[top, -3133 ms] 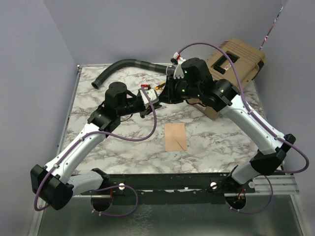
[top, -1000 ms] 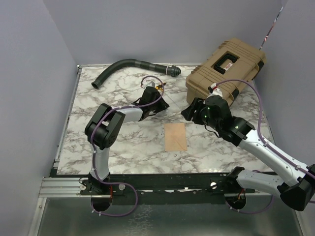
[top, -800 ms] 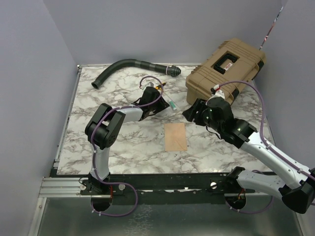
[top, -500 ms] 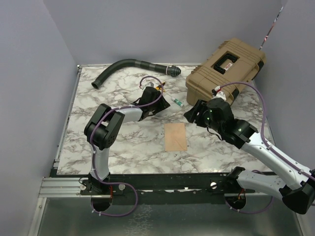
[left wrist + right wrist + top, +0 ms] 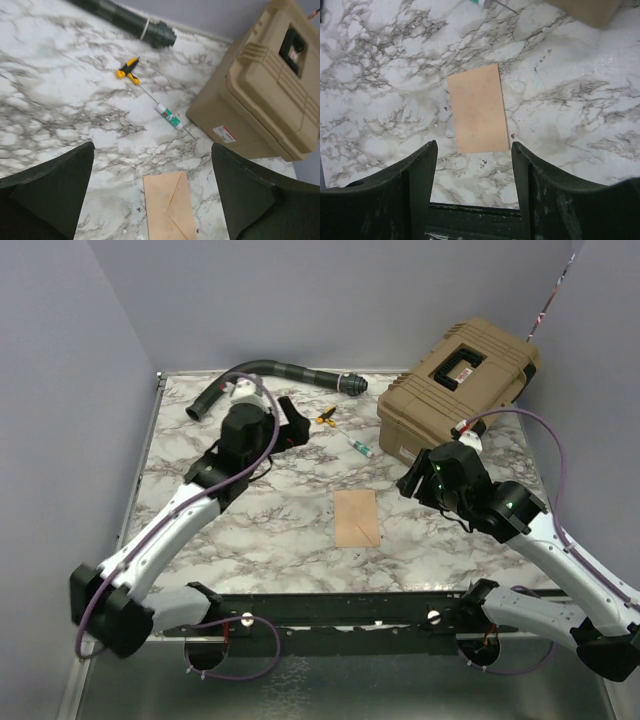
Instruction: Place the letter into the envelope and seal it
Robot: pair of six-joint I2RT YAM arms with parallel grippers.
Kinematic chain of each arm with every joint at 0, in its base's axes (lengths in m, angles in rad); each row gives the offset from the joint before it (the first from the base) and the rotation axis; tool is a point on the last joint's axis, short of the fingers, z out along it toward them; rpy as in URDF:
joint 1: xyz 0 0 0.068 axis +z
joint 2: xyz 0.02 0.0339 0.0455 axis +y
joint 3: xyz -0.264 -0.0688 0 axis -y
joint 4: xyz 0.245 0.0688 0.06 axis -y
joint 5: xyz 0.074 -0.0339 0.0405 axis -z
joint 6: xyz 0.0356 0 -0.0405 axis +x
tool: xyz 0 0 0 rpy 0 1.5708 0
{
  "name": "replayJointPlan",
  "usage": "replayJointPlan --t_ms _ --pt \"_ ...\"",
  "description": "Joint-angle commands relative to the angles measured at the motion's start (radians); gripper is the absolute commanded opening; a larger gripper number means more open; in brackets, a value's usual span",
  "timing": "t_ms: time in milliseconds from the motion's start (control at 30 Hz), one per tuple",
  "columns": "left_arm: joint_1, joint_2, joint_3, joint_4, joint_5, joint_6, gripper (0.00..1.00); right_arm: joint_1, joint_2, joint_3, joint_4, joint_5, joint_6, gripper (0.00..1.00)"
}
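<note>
Peach-tan envelope (image 5: pixel 356 518) lies flat mid-table, its triangular flap folded down. Left gripper (image 5: pixel 288 426) hovers at its 11 o'clock and right gripper (image 5: pixel 414 481) at its 2 o'clock, both with jaws apart and empty.

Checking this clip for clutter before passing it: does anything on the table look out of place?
A yellow-handled tool and a green-and-white tube lie loose between the hose and the case, only the tool unrelated to the envelope. No separate letter is in view.

No legible text; case label (image 5: pixel 226 134) unreadable
</note>
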Motion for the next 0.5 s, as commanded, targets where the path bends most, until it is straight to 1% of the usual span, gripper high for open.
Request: replayJointPlan --t_ms 0,67,133,333,367,467 --pt "0.003 -0.238 0.044 -0.349 -0.241 0.139 0.99 0.001 -0.03 0.056 -0.199 0.077 0.047 0.65" --pt "0.004 -0.312 0.082 -0.466 -0.304 0.15 0.99 0.0 -0.037 0.085 -0.261 0.11 0.056 0.68" --pt "0.003 -0.38 0.114 -0.557 -0.338 0.169 0.99 0.001 -0.053 0.114 -0.325 0.154 0.068 0.7" --pt "0.004 -0.575 0.154 -0.707 -0.472 0.195 0.99 0.001 -0.142 0.191 -0.408 0.254 0.08 0.77" --pt "0.004 -0.599 0.167 -0.731 -0.495 0.202 0.99 0.001 -0.155 0.204 -0.411 0.264 0.066 0.83" --pt "0.004 -0.642 0.215 -0.802 -0.536 0.218 0.99 0.001 -0.184 0.253 -0.426 0.299 0.036 0.95"
